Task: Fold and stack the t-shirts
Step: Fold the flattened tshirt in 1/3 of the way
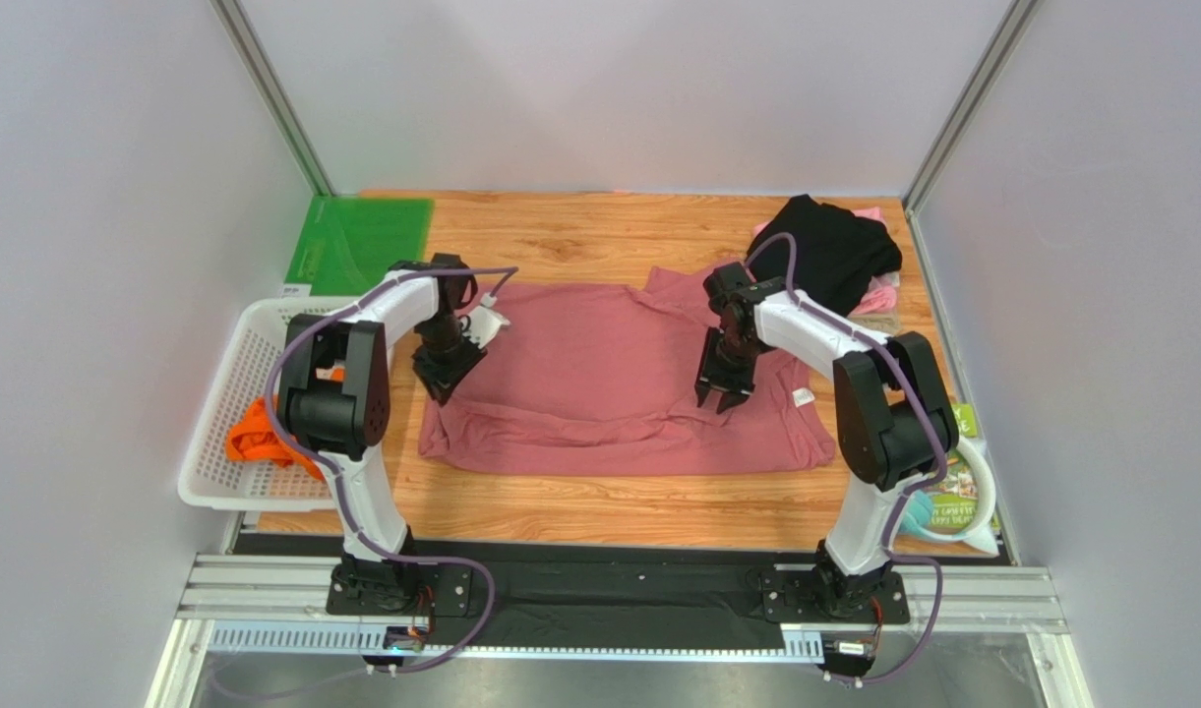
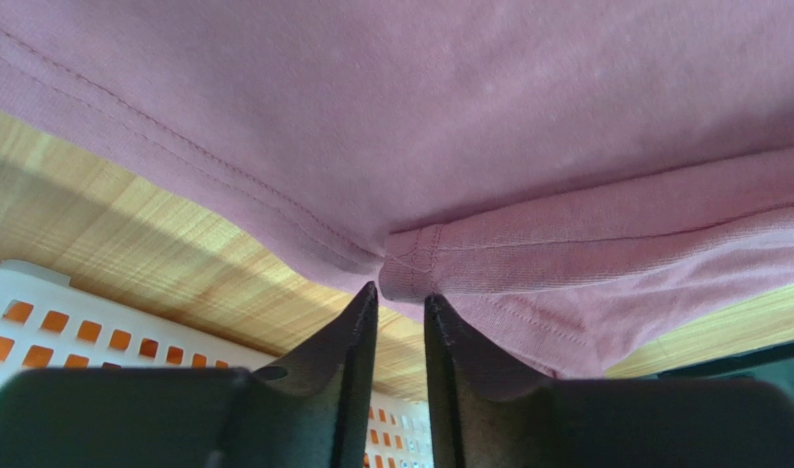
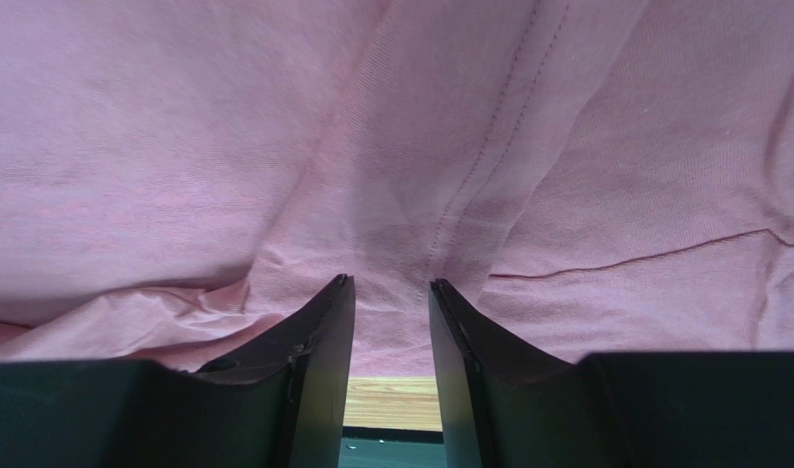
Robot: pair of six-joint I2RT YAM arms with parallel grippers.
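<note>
A large dusty-rose t-shirt (image 1: 606, 387) lies spread flat on the wooden table (image 1: 591, 229). My left gripper (image 1: 447, 376) points down at its left edge. In the left wrist view the left gripper (image 2: 401, 291) is open by a narrow gap, with a folded hem corner (image 2: 415, 268) right at the fingertips and no cloth between them. My right gripper (image 1: 724, 396) is over the shirt's right part. In the right wrist view the right gripper (image 3: 391, 283) is open just above a seam (image 3: 488, 146), holding nothing. A black t-shirt (image 1: 828, 248) is bunched at the back right on pale pink cloth (image 1: 877, 301). An orange t-shirt (image 1: 259, 438) lies in the basket.
A white mesh basket (image 1: 222, 387) stands at the table's left edge, also seen in the left wrist view as the basket (image 2: 39, 322). A green mat (image 1: 358, 244) lies at the back left. A green and white packet (image 1: 958, 502) sits at the front right. Grey walls enclose the table.
</note>
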